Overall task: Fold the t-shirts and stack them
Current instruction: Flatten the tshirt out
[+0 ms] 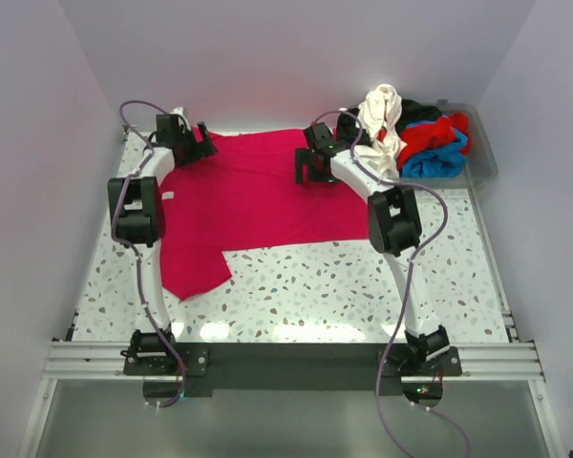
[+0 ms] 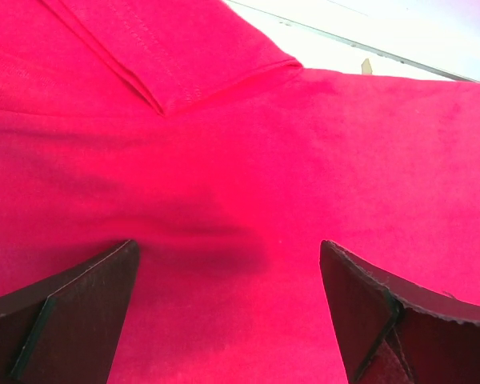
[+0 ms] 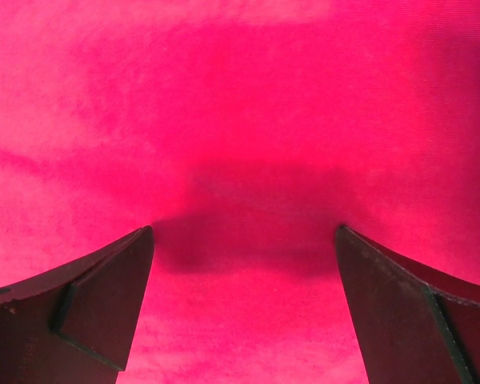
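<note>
A large crimson-pink t-shirt [image 1: 258, 196] lies spread flat on the speckled table, one sleeve [image 1: 193, 272] reaching toward the near left. My left gripper [image 1: 193, 145] stands open over its far left edge; in the left wrist view the spread fingers [image 2: 72, 308] frame bare pink cloth [image 2: 248, 184] and a hemmed fold [image 2: 176, 76]. My right gripper [image 1: 310, 160] is open over the shirt's far right part, its fingertips [image 3: 104, 296] down at the cloth [image 3: 240, 120] with nothing between them. More t-shirts, cream-white [image 1: 382, 119], black [image 1: 422, 113], red [image 1: 435, 134] and blue [image 1: 437, 162], are heaped at the far right.
The heap sits in a clear grey plastic bin [image 1: 482, 157] at the table's far right corner. Speckled tabletop [image 1: 344, 286] shows in front of the shirt. A metal rail [image 1: 296, 361] with both arm bases runs along the near edge; white walls close in the sides.
</note>
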Motion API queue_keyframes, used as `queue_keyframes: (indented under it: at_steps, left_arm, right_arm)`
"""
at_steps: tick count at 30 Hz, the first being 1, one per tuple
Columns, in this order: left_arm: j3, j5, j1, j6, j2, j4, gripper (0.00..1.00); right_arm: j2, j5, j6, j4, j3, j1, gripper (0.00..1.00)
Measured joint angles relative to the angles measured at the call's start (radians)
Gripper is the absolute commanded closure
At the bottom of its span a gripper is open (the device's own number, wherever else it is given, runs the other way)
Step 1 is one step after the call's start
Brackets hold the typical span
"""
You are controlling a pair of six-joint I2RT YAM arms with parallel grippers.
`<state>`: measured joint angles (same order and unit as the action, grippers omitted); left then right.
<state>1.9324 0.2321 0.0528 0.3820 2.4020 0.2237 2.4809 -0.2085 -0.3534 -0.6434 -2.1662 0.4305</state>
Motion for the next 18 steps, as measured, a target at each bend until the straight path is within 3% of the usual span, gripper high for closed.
queue_keyframes:
  at_steps: [4,8,14,18]
  left_arm:
    - [-0.078,-0.008,-0.003,-0.017,-0.101,0.011,0.00]
    - [-0.259,-0.060,-0.003,-0.026,-0.341,0.019,0.00]
    - [-0.579,-0.247,-0.003,-0.009,-0.762,0.064,0.00]
    - [-0.777,-0.344,-0.003,0.020,-0.885,0.148,0.00]
  right_arm:
    - [-0.005,0.035,0.042,0.000,0.002,0.002,0.01]
    - [-0.050,0.069,0.069,0.002,0.059,0.008,0.02]
    - [-0.225,0.125,0.078,0.014,0.232,0.029,0.03]
    - [-0.346,0.154,0.079,0.029,0.334,0.068,0.04]
